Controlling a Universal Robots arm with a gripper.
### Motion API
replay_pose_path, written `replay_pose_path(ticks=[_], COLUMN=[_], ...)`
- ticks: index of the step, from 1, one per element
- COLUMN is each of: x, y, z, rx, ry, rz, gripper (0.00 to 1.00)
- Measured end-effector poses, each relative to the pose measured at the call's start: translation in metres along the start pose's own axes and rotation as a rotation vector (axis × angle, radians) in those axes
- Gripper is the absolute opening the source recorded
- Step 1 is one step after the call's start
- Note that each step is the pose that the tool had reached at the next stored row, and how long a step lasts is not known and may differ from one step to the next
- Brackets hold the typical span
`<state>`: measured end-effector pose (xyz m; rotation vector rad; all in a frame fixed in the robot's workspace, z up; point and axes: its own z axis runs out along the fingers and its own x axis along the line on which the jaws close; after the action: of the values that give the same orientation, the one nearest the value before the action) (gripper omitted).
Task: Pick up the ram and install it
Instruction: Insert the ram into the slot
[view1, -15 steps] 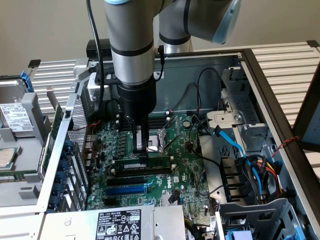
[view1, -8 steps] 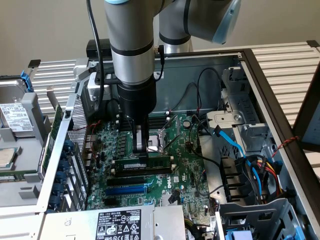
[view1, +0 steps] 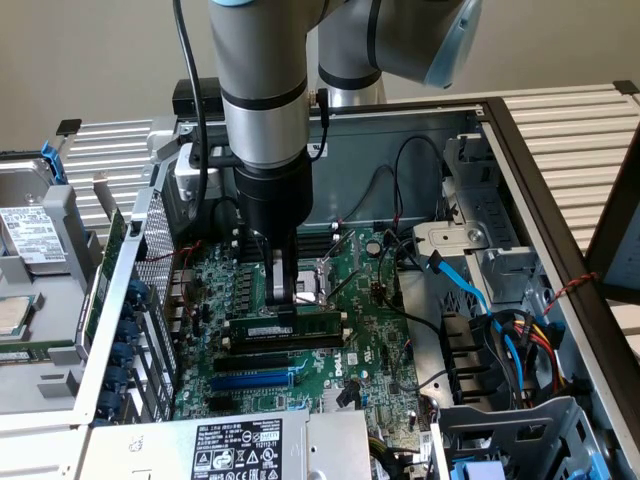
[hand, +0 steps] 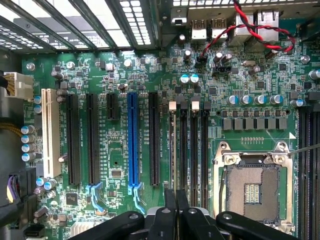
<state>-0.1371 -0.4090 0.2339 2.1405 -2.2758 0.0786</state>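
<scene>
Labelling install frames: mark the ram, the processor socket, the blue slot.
ram (view1: 315, 325), exterior view, green board beside its label
processor socket (hand: 252, 192), wrist view, centre of the contact field
blue slot (hand: 133, 140), wrist view, middle of its length

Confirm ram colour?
The ram is green with a white label; clearest in the exterior view.

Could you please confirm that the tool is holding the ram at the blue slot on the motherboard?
Not quite: the tool holds the ram at a black slot nearer the processor socket. The blue slot lies apart from it. The exterior view shows this.
</scene>
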Motion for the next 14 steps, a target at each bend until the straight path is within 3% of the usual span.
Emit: replay_pose_path(ticks=[14], x=[-0.0011], y=[0.0001], z=[0.0000], rx=[0.0001], ry=[0.0000], rz=[-0.002], gripper=[0.12])
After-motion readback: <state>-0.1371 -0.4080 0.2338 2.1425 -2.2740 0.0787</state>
